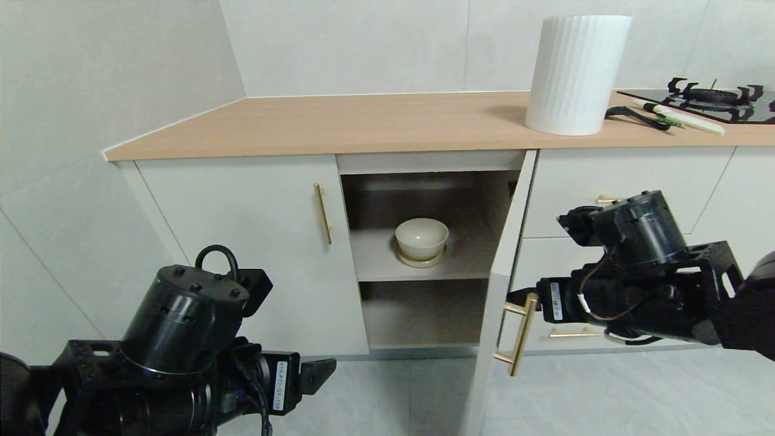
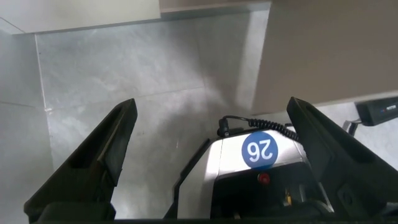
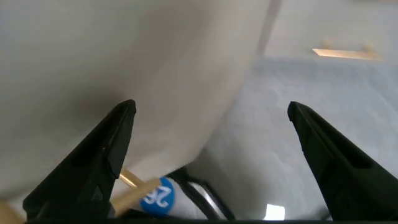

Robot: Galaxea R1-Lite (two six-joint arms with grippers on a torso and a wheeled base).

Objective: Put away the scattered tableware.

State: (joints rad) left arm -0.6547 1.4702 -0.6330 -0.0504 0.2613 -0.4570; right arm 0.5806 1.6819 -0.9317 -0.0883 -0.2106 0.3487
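- The left gripper [image 2: 211,109] hangs low in front of the closed left cupboard door [image 1: 242,242]. Its jaws are spread wide over the floor and hold nothing.
- The bowl [image 1: 422,238] sits upright on a small plate [image 1: 420,261] on the upper shelf [image 1: 375,257] of the open cupboard, under the counter [image 1: 333,124]. This piece looks put away.
- The open door [image 1: 505,266] swings out towards the robot, with its gold handle [image 1: 519,333] on the outer face.
- The right gripper [image 3: 211,112] is at the top of that handle with its jaws wide open and gripping nothing. Both jaws are on the door's outer side. I cannot tell whether a jaw touches the handle.
- The step in hand is probably shutting the cupboard. The next move calls for a push on the door or a firm grip on the handle, then a swing along the hinge arc.
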